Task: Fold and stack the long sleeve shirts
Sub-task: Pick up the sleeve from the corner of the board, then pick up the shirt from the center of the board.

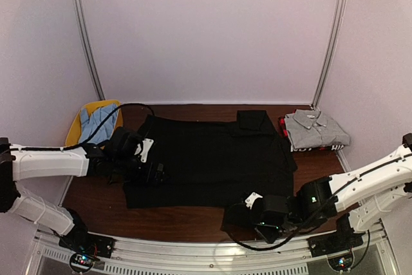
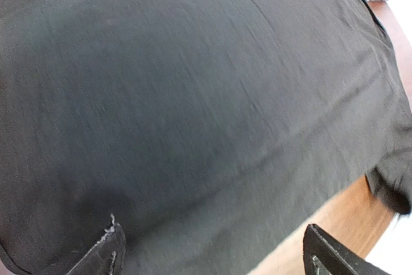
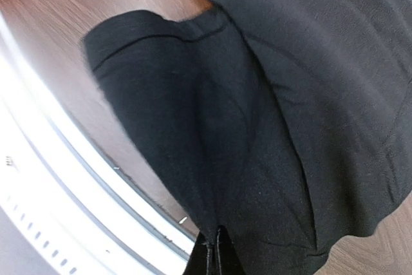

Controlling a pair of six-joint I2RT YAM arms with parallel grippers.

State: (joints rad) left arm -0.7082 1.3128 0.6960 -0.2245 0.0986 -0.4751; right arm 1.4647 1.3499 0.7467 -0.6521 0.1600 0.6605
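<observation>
The black shirt [image 1: 206,159] lies spread flat across the middle of the brown table [image 1: 96,201]. It fills most of the left wrist view [image 2: 193,94] and much of the right wrist view [image 3: 309,94]. My left gripper [image 1: 151,170] is open over the shirt's left edge, its fingertips [image 2: 103,256] wide apart just above the cloth. My right gripper [image 1: 252,212] is shut on the shirt's sleeve [image 3: 174,107] near the table's front edge, the cloth pinched between its fingers [image 3: 212,252]. The grey shirt [image 1: 315,128] lies folded at the back right.
A yellow basket [image 1: 77,127] with light blue cloth [image 1: 100,120] stands at the back left. Something red and black lies under the grey shirt [image 1: 283,127]. A metal rail [image 3: 38,185] runs along the table's front edge, close to the right gripper.
</observation>
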